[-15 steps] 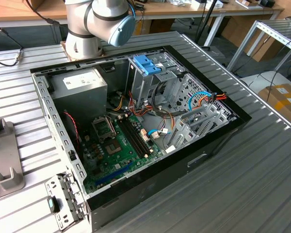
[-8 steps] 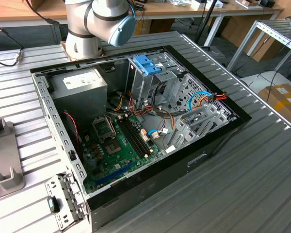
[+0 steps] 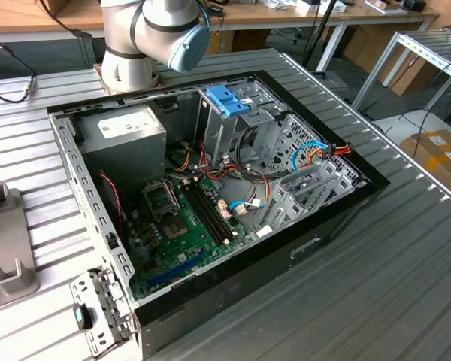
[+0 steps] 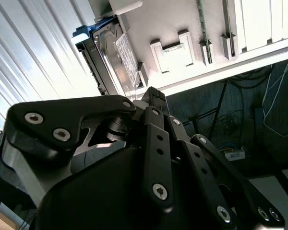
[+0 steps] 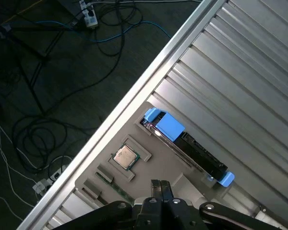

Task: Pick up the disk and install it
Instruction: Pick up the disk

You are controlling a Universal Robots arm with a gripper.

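The disk (image 5: 198, 152) stands on its long edge in a grey holder (image 5: 156, 160) near the edge of the ribbed metal table. It has a dark body, with a blue end tab (image 5: 164, 125) and a blue rail end (image 5: 224, 178). My gripper (image 5: 161, 184) hovers above the holder, a short way to the side of the disk and not touching it. Its black fingertips are shut together with nothing between them. In the second wrist view the disk (image 4: 113, 53) shows its grey labelled face beyond the shut gripper (image 4: 152, 92). The open computer case (image 3: 327, 226) lies on the table.
A processor chip (image 5: 125, 156) and a memory stick (image 5: 107, 178) sit in the same holder. The table edge (image 5: 134, 96) runs close by, with cables on the floor beyond. Inside the case a blue latch (image 3: 229, 99) tops the drive cage. The arm's base (image 3: 131, 64) stands behind the case.
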